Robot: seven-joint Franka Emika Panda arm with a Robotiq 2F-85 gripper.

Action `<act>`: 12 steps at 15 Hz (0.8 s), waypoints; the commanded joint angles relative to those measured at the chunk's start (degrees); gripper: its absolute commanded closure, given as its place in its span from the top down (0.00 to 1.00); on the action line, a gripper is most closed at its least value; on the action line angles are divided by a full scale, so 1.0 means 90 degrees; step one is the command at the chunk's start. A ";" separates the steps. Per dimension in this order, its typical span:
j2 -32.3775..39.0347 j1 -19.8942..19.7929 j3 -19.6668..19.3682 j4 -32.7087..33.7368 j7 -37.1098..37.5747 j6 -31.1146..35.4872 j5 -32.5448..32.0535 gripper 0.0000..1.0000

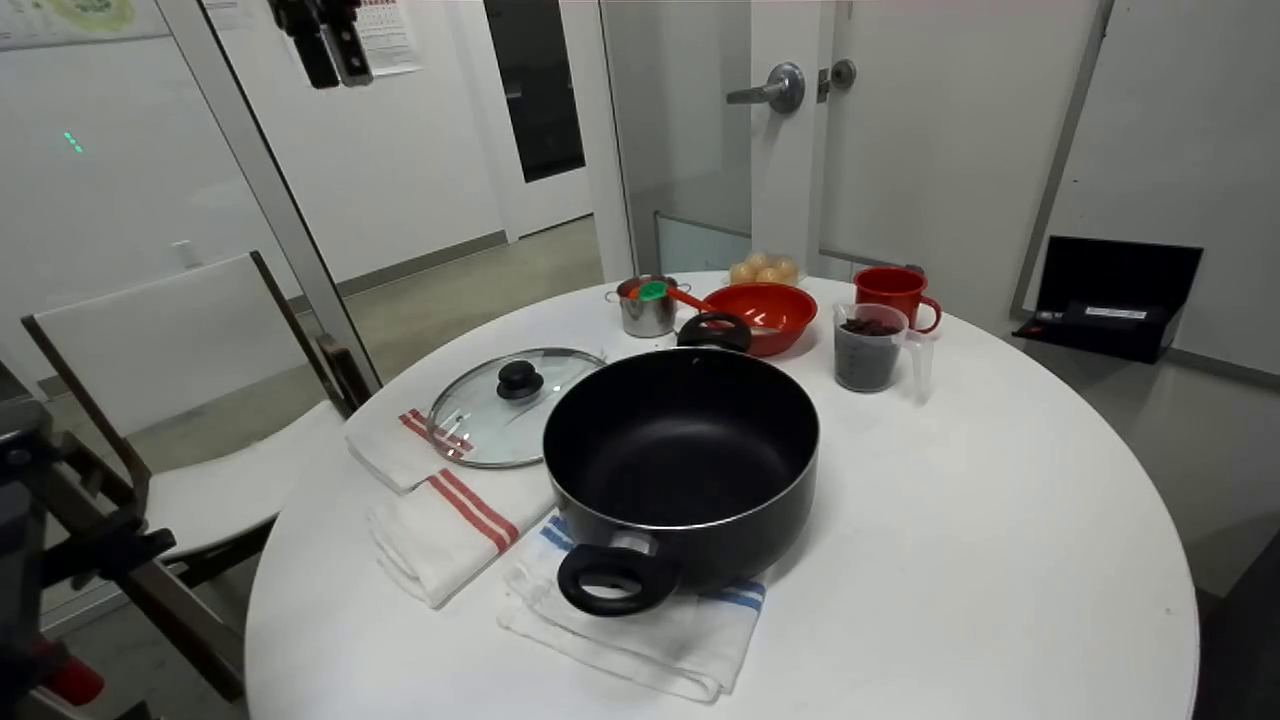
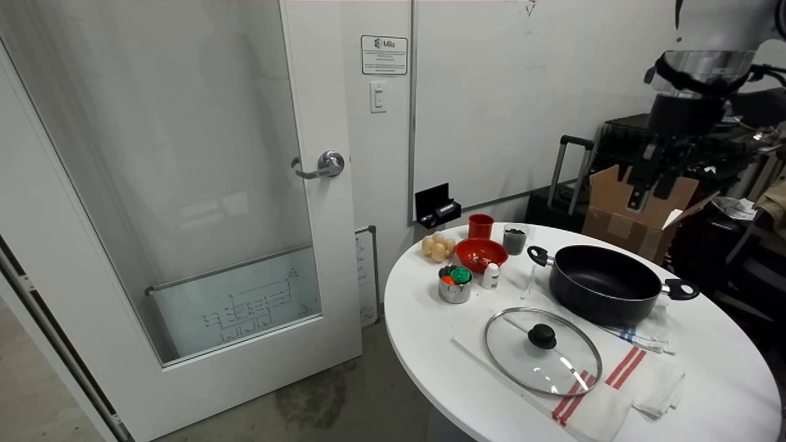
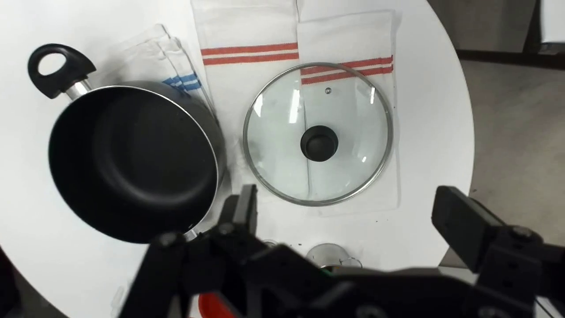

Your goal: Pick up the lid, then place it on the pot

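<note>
The lid is clear glass with a metal rim and dark knob. It lies knob-up beside the pot, over white towels with red stripes, in both exterior views (image 1: 515,420) (image 2: 522,353) and in the wrist view (image 3: 318,145). The black pot stands upright and uncovered, partly on a blue-striped towel, in both exterior views (image 1: 720,545) (image 2: 605,304) and at the left of the wrist view (image 3: 141,159). My gripper is high above the table in both exterior views (image 1: 345,80) (image 2: 648,195). In the wrist view its fingers (image 3: 346,192) are wide apart with nothing held between them.
A red bowl (image 1: 785,320), metal cup (image 1: 648,315), measuring cup (image 1: 865,360), red mug (image 1: 890,290) and egg-like balls (image 2: 438,247) stand behind the pot. A small white bottle (image 2: 490,276) is by the bowl. A chair (image 1: 190,350) stands beside the round table (image 1: 1000,560).
</note>
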 commanded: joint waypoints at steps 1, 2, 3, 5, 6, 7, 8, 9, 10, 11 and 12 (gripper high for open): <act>0.0926 0.0076 -0.0230 0.0565 -0.0940 0.0037 0.0506 1.00; 0.1187 0.0070 -0.0269 0.0714 -0.1056 0.0000 0.0502 1.00; 0.1373 0.0062 -0.0289 0.0830 -0.1214 -0.0025 0.0559 1.00; 0.1825 0.0068 -0.0339 0.1124 -0.1362 -0.0046 0.0510 1.00; 0.2085 0.0085 -0.0376 0.1301 -0.1372 -0.0058 0.0432 1.00; 0.2280 0.0093 -0.0401 0.1440 -0.1400 -0.0068 0.0408 1.00; 0.2529 0.0105 -0.0425 0.1614 -0.1435 -0.0062 0.0380 1.00; 0.2708 0.0104 -0.0433 0.1755 -0.1488 -0.0089 0.0392 1.00; 0.2942 0.0105 -0.0440 0.1935 -0.1538 -0.0114 0.0405 1.00; 0.3128 0.0094 -0.0431 0.2078 -0.1608 -0.0119 0.0434 1.00; 0.3365 0.0097 -0.0433 0.2249 -0.1649 -0.0121 0.0438 1.00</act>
